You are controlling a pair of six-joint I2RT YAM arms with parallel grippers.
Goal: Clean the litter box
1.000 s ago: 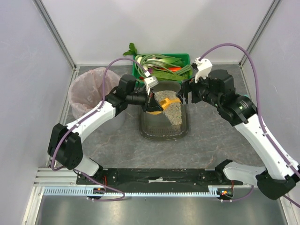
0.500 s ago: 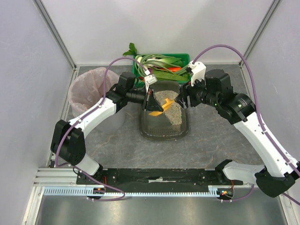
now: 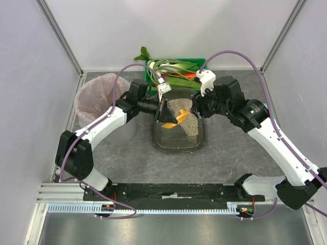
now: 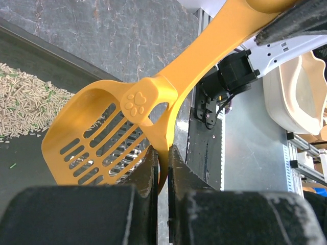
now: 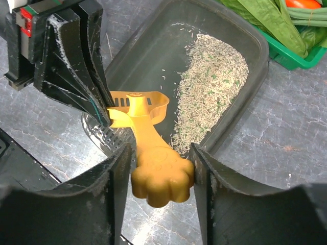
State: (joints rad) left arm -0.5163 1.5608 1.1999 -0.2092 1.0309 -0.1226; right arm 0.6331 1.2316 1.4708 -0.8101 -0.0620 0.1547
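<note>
The litter box [image 3: 203, 137] is a dark grey tray in the middle of the table, with pale litter [image 3: 185, 116] heaped toward its right side. An orange slotted scoop [image 3: 176, 118] hangs over it. My left gripper [image 3: 164, 109] is shut on the rim of the scoop [image 4: 102, 140], its jaws [image 4: 162, 151] pinching the thin edge. My right gripper [image 3: 194, 109] has come in from the right. Its fingers [image 5: 162, 151] press both sides of the paw-shaped handle end of the scoop [image 5: 161, 176]. Below them lie the litter box [image 5: 153, 48] and the litter [image 5: 210, 87].
A round grey bin with a pink liner [image 3: 99, 99] stands left of the tray. A green crate of vegetables [image 3: 176, 71] sits behind it, and its corner [image 5: 288, 48] shows in the right wrist view. Pale walls close in the table's sides and back.
My right gripper has moved left to the scoop's handle and narrowed its jaws around the paw end. The left gripper has kept hold of the scoop, shifting little.
</note>
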